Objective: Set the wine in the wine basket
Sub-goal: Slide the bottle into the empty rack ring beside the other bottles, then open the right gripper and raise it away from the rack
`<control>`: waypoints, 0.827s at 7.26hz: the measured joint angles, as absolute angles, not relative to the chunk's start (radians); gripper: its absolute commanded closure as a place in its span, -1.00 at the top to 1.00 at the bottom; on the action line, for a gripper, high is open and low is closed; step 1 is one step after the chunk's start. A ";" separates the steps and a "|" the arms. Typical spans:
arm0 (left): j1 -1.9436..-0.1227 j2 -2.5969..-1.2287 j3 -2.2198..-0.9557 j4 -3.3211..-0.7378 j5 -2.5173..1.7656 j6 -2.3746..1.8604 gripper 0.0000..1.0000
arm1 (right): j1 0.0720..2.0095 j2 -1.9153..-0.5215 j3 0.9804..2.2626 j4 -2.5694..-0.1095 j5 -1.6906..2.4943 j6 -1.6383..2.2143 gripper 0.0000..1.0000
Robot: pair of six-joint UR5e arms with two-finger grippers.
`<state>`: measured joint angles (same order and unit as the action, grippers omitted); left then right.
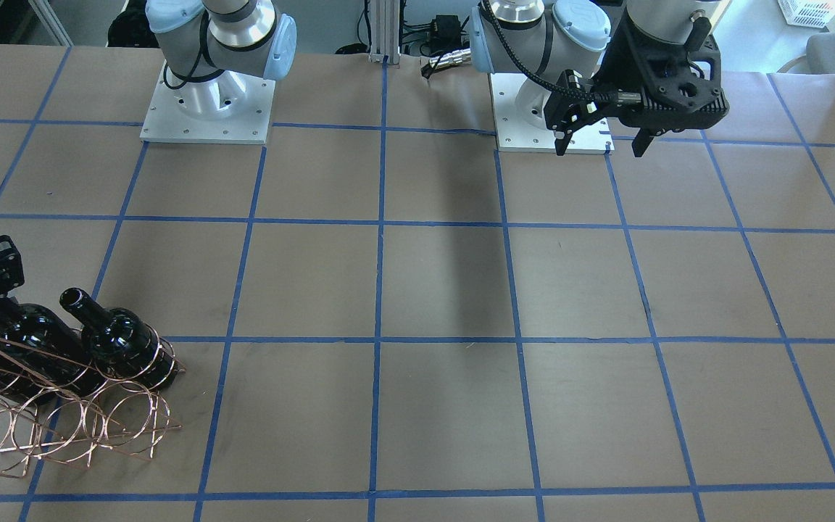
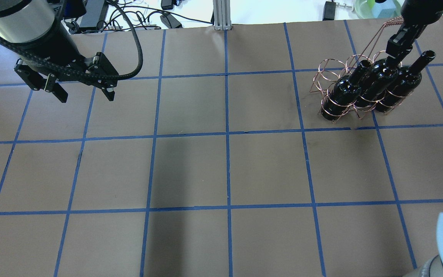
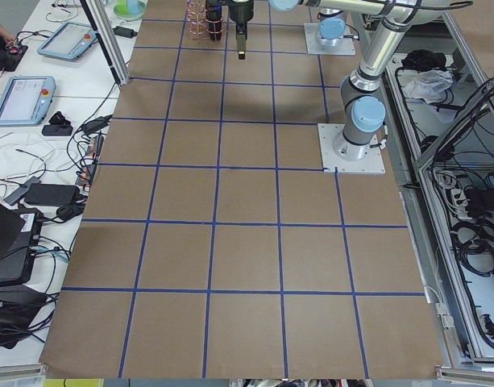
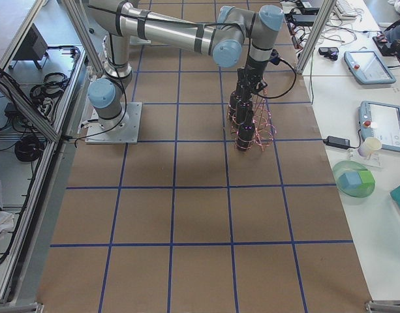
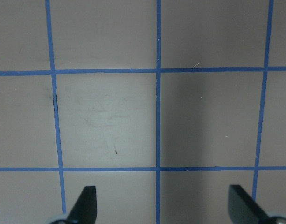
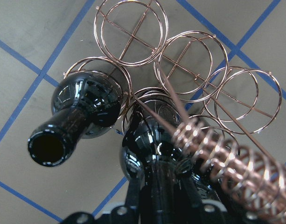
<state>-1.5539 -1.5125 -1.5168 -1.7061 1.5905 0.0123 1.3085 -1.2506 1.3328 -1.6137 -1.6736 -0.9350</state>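
Left gripper (image 2: pixel 86 96): jaws wide apart, empty.
Right gripper (image 2: pixel 397 52): jaws clamped on neck of middle wine (image 2: pixel 379 79), in wine basket (image 6: pixel 217 149).

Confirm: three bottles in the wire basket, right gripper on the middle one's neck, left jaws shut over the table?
No. The left gripper has its jaws wide open in the left wrist view, over the table. Rest holds: three bottles in the wire basket, right gripper on the neck of the middle bottle.

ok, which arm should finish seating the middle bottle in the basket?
Right. The right gripper grips the middle bottle by its neck, in the wine basket. The left gripper hangs open over the table, far across from it.
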 measured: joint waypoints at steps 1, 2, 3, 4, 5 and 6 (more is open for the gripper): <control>-1.554 -1.512 -1.517 -1.707 1.591 0.012 1.00 | 1.309 -1.252 1.333 -1.614 -1.676 -0.934 0.36; -1.554 -1.512 -1.517 -1.707 1.591 0.011 1.00 | 1.309 -1.252 1.333 -1.612 -1.675 -0.933 0.63; -1.554 -1.511 -1.517 -1.707 1.591 0.011 1.00 | 1.309 -1.255 1.332 -1.611 -1.674 -0.931 0.76; -1.554 -1.510 -1.519 -1.707 1.591 0.011 1.00 | 1.308 -1.269 1.332 -1.607 -1.675 -0.926 0.78; -1.554 -1.507 -1.524 -1.707 1.590 0.011 1.00 | 1.309 -1.304 1.332 -1.596 -1.678 -0.918 0.78; -1.554 -1.504 -1.530 -1.706 1.590 0.012 1.00 | 1.310 -1.347 1.332 -1.576 -1.680 -0.896 0.80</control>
